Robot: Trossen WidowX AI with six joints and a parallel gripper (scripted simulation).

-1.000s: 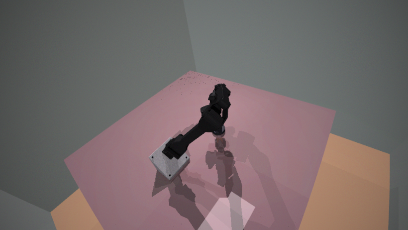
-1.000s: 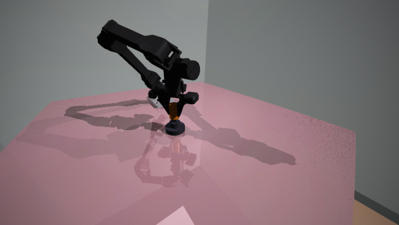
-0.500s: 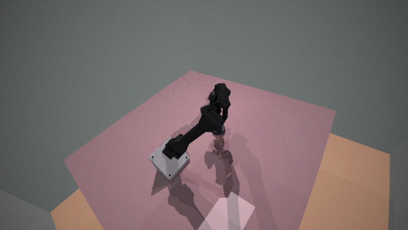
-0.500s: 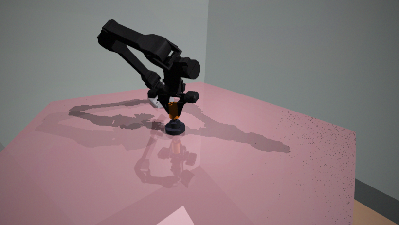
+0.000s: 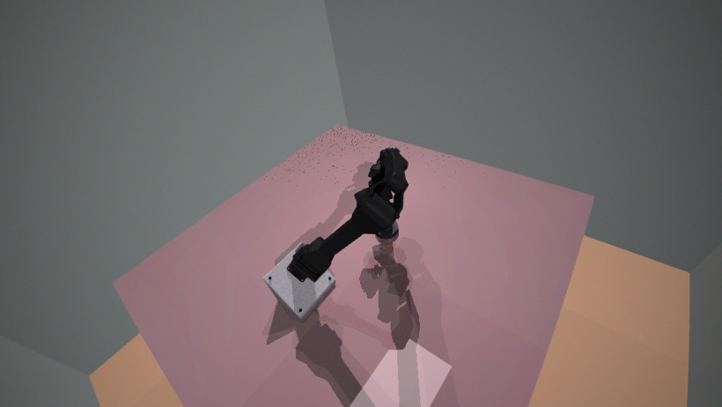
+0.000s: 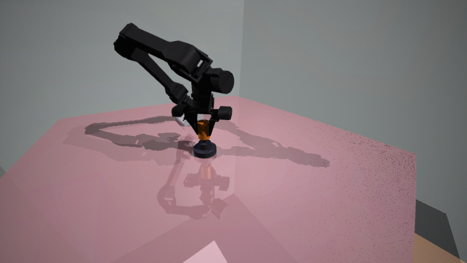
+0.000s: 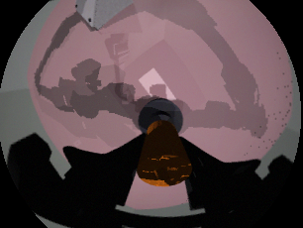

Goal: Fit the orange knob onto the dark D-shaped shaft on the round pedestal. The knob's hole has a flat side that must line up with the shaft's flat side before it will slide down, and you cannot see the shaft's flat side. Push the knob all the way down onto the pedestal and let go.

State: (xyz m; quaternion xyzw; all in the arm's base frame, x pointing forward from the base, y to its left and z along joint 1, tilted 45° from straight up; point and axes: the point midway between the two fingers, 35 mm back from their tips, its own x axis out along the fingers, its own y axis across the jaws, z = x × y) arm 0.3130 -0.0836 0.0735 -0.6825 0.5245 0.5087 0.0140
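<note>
The orange knob [image 6: 203, 134] [image 7: 164, 154] stands upright between the fingers of my gripper [image 6: 204, 128] [image 7: 160, 138], which is shut on it. The round dark pedestal [image 6: 204, 152] [image 7: 146, 118] is directly below, on the pink table; part of it also shows in the top view [image 5: 387, 233]. The dark shaft [image 6: 204, 143] shows between the knob's lower end and the pedestal's disc, so the knob is above the disc, at the shaft's top. Whether the shaft's tip is inside the hole cannot be seen. The shaft's flat side and the hole are hidden.
The arm's light grey base plate [image 5: 301, 298] [image 7: 101, 14] is on the pink table [image 5: 480, 242] [image 6: 130, 202]. The arm reaches from the base over to the pedestal. Shadows and reflections of the arm lie around the pedestal.
</note>
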